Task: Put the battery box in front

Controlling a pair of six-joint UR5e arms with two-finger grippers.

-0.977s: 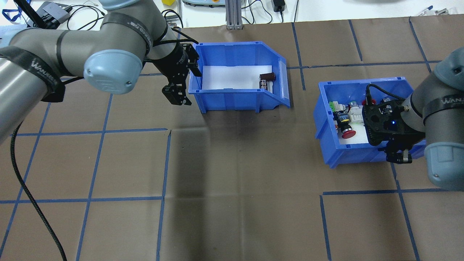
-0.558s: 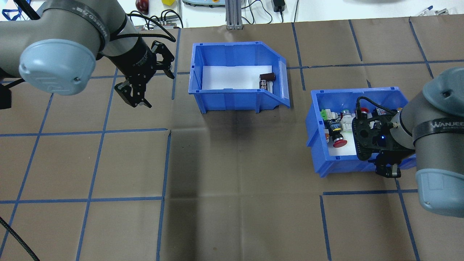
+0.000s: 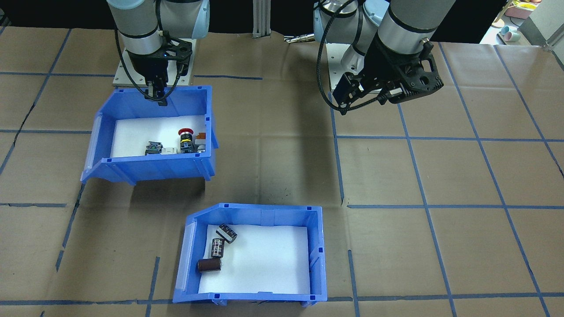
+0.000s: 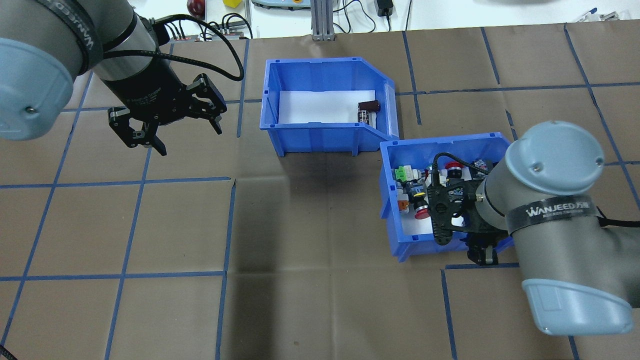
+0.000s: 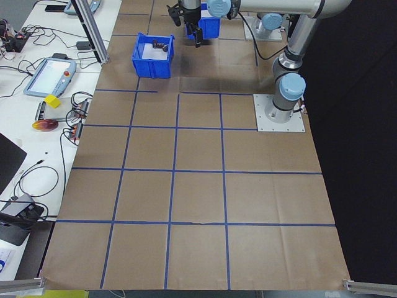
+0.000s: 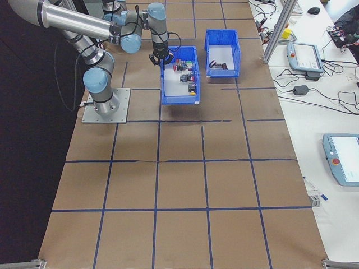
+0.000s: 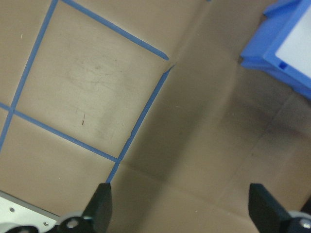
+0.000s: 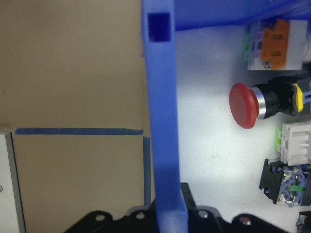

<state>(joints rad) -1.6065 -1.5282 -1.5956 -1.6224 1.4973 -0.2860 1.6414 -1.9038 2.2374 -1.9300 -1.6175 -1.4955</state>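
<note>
The battery box [image 4: 320, 137] [image 3: 264, 216] is a blue bin with a white liner. It stands at the table's far middle and holds three dark cylinders [image 4: 369, 106] [image 3: 216, 247]. My left gripper [image 4: 190, 140] [image 3: 365, 103] hangs open and holding nothing over bare paper, well to the left of that box. The wrist view shows its fingertips [image 7: 99, 206] spread wide. My right gripper [image 4: 482, 255] [image 3: 157, 96] is shut on the near wall [image 8: 163, 121] of the other blue bin [image 4: 390, 200] [image 3: 163, 169], which holds the colourful push-button switches. That bin's far-left corner lies next to the battery box's sloped end.
Brown paper with a blue tape grid covers the table [image 4: 320, 280]. An aluminium post [image 4: 320, 20] and cables stand at the far edge. A white bench with a teach pendant [image 6: 305, 56] runs beyond it. The arms' base plates [image 3: 152, 66] lie on my side.
My left gripper has drawn back leftward from the battery box's left wall. My right gripper has carried the switch bin left and towards me, up beside the battery box.
</note>
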